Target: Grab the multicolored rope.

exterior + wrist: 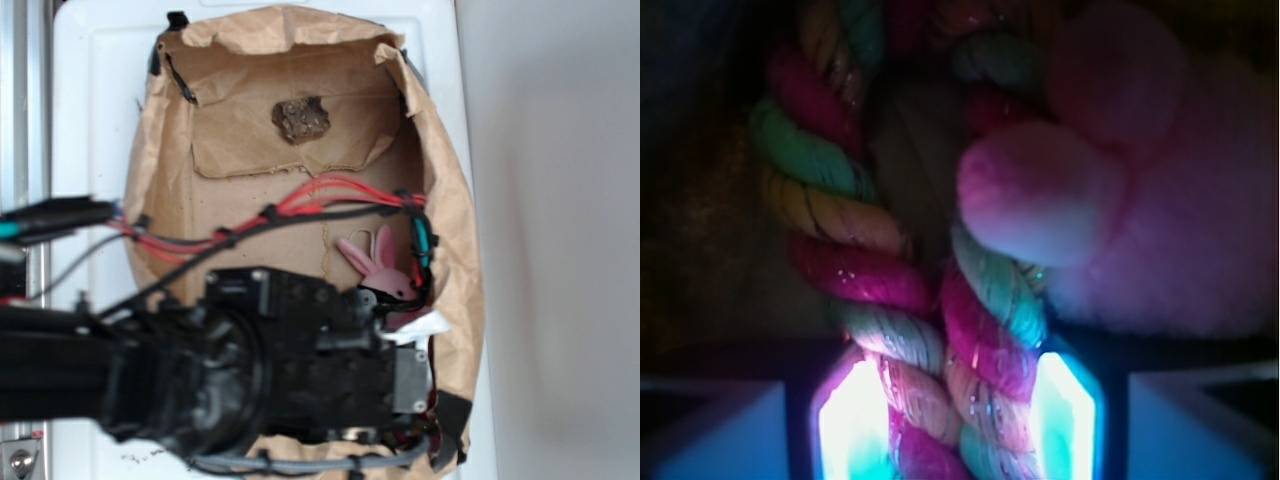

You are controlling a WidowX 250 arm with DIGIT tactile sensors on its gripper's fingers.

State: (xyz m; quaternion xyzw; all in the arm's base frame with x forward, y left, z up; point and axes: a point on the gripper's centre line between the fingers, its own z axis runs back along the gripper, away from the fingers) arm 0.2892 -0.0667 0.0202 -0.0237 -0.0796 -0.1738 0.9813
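Observation:
In the wrist view the multicolored rope (890, 280) fills the frame, with thick twisted red, yellow and green strands doubled into two runs. Both runs pass between my gripper (960, 410), whose glowing pads (852, 420) press against the rope on either side, so it is shut on the rope. The exterior view has the black arm (300, 360) low over the near right of the box, covering the gripper and nearly all of the rope.
A pink plush bunny (378, 265) lies touching the rope, its paw (1040, 195) resting over the right run. Brown paper (455, 200) lines the box walls. A dark brown lump (300, 120) sits at the far side. Red wires (330, 195) and a grey cable (330, 463) trail from the arm.

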